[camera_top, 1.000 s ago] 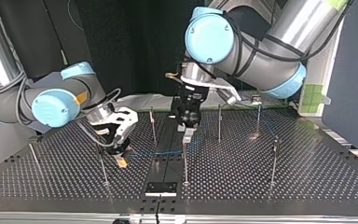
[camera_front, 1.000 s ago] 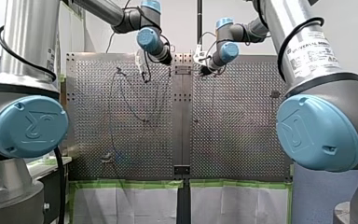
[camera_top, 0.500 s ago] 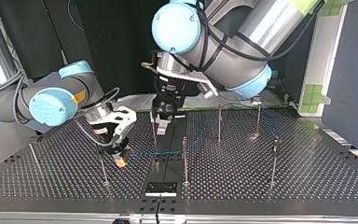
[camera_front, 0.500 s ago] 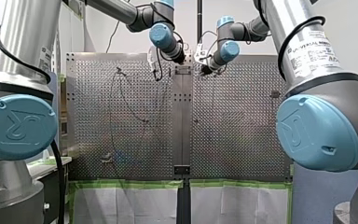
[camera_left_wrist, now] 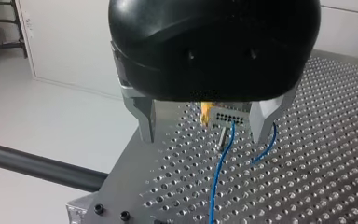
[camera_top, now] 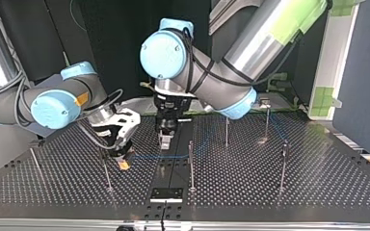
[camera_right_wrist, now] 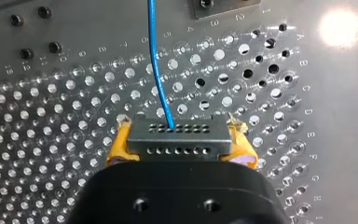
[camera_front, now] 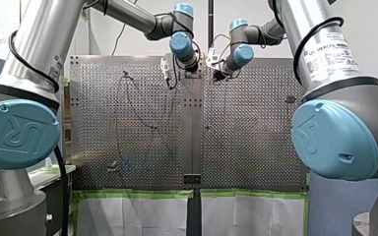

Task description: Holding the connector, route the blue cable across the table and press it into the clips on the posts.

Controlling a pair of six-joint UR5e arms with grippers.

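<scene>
Shifted: your left end effector (camera_top: pixel 165 139) is closer to the right end effector (camera_top: pixel 123 162).
Grip: left spread; right pinches the connector (camera_right_wrist: pixel 179 140).
Axis: blue cable (camera_left_wrist: pixel 219 172) runs lengthwise between left's fingers.

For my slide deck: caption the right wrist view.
My right gripper's yellow pads clamp the connector, its blue cable running ahead over the perforated table.

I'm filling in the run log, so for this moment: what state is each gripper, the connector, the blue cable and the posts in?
connector, clamped between yellow pads.
right gripper, shut on the connector.
left gripper, open, gripping nothing.
blue cable, joined to the connector, trailing over the table; seated in clips or not, cannot tell.
posts, upright.
</scene>
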